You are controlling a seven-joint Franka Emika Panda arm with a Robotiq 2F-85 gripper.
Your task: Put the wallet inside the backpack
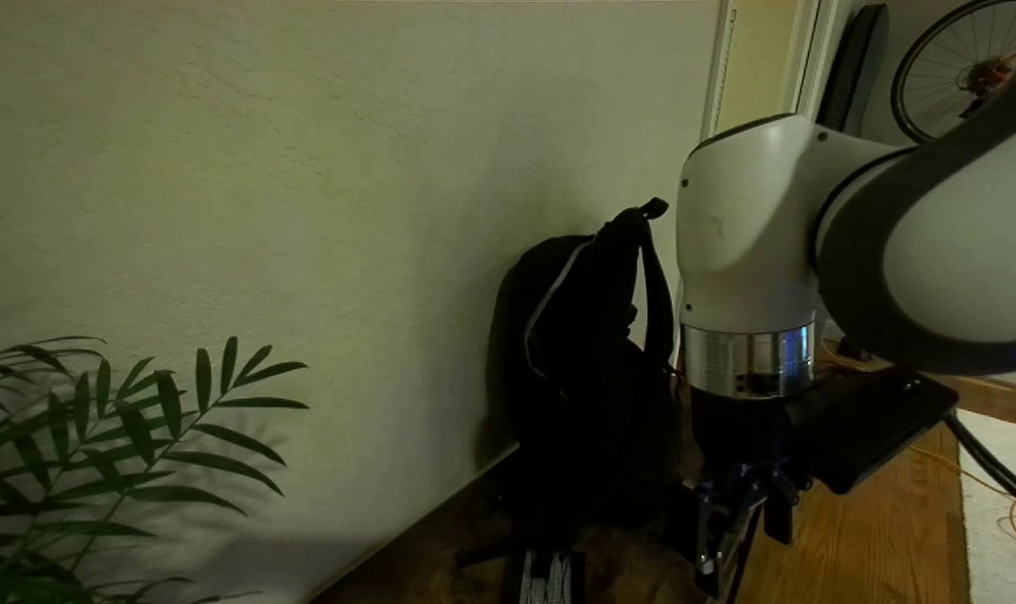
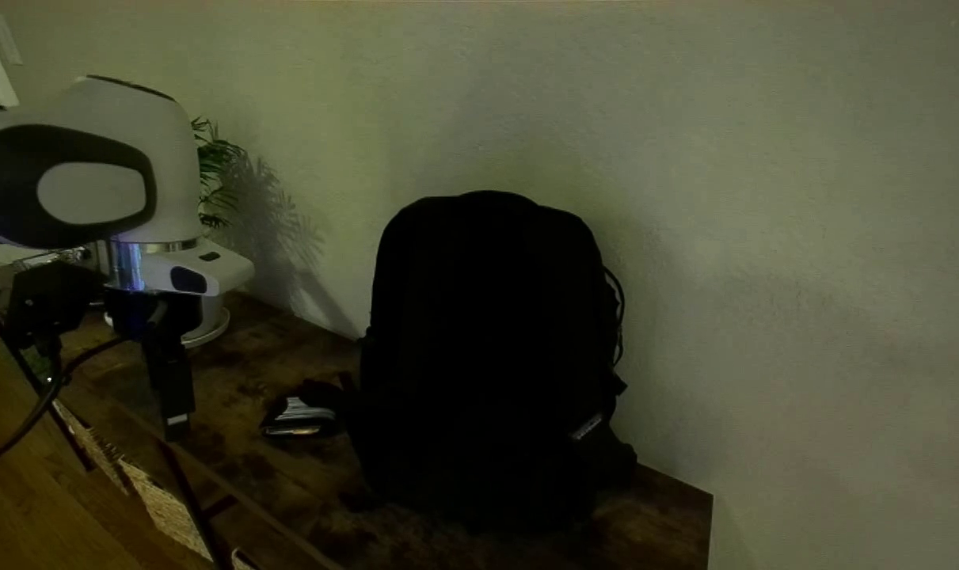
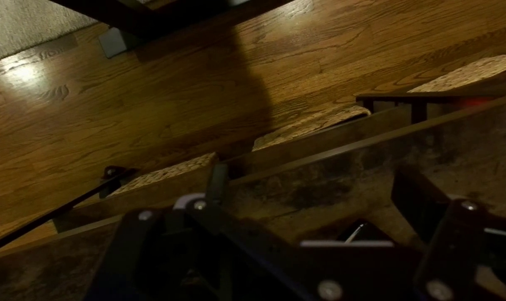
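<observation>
In the wrist view the gripper [image 3: 315,190] has its fingers [image 3: 418,205] spread wide over a wooden tabletop [image 3: 478,146], with floorboards [image 3: 173,104] beyond them. In an exterior view the wallet [image 2: 298,419], pale layers showing, lies on the tabletop just beside a black backpack [image 2: 487,332], between it and the fingers. In an exterior view the backpack stands by the wall [image 1: 348,210], to one side of the fingers; a palm [image 1: 136,429] is well apart from them.
</observation>
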